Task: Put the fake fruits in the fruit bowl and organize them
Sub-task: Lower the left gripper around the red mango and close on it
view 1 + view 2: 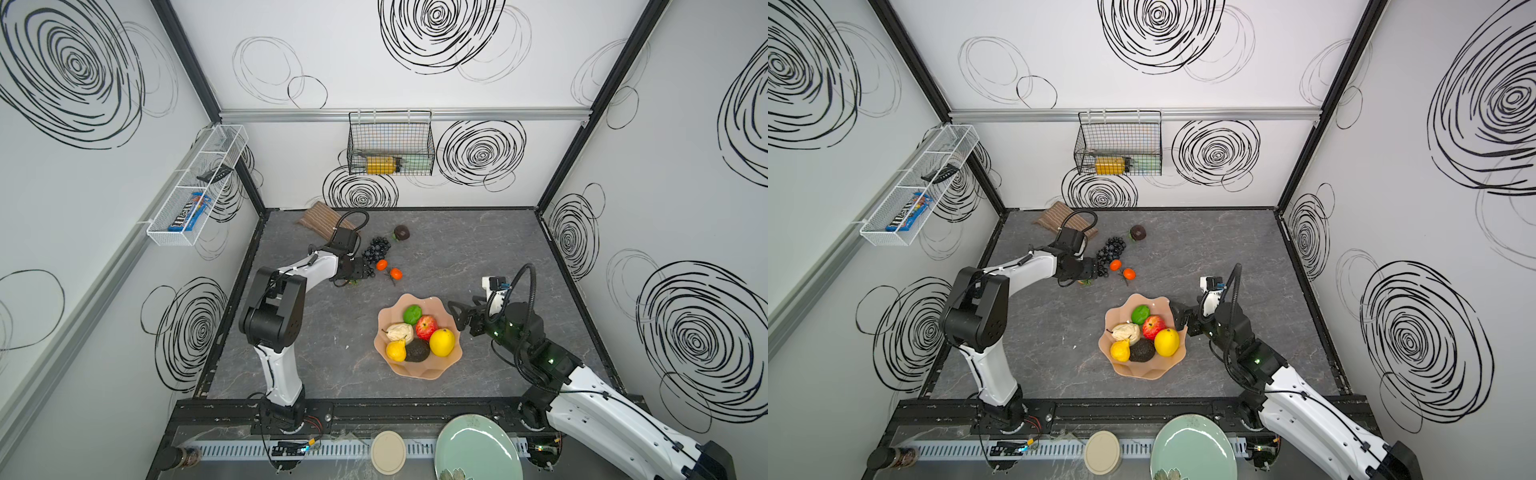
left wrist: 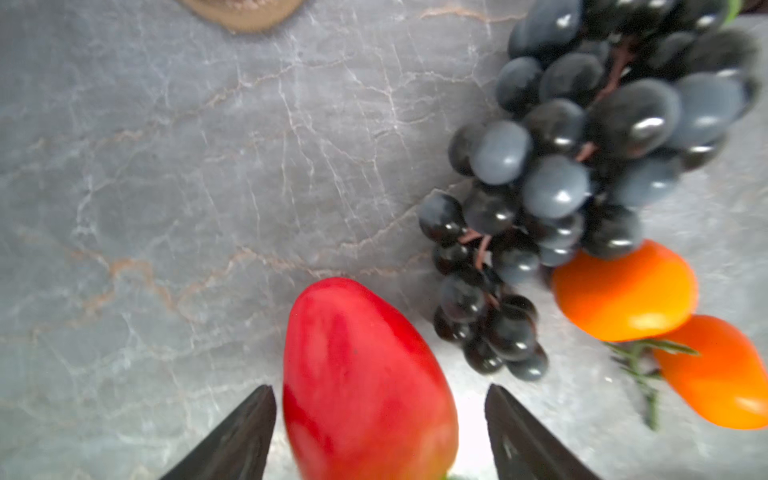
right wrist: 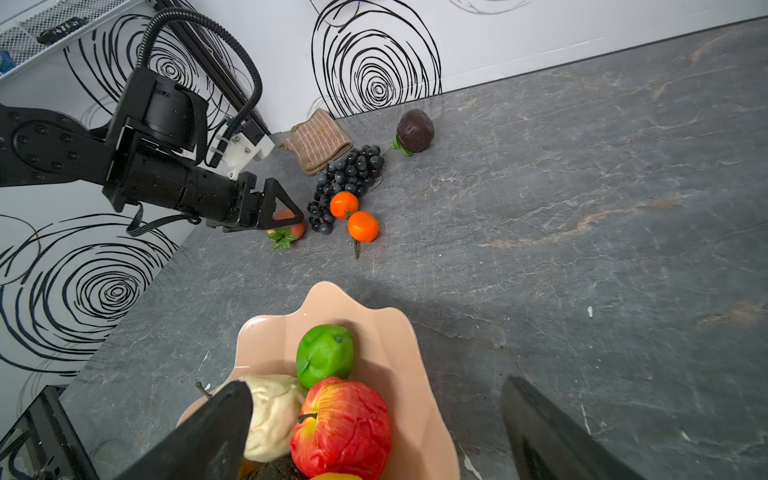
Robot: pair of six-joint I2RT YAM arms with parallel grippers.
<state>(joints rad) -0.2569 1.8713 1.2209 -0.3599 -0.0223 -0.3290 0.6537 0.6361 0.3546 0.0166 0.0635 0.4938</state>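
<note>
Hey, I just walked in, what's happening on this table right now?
Two robot arms are filling the fruit bowl. It already holds six, including a lime, apple and lemon. The left end effector is open around a strawberry on the table, beside the grape bunch and two tangerines. The right end effector hangs open over the bowl's edge, holding nothing. A dark fruit lies apart near the back.

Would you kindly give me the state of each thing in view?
fruit bowl: upright, holding six fruits.
strawberry: lying on the table.
grape bunch: on the table.
tangerines: on the table.
dark round fruit: on the table, apart.
left gripper: open, straddling the strawberry.
right gripper: open, empty.
</note>
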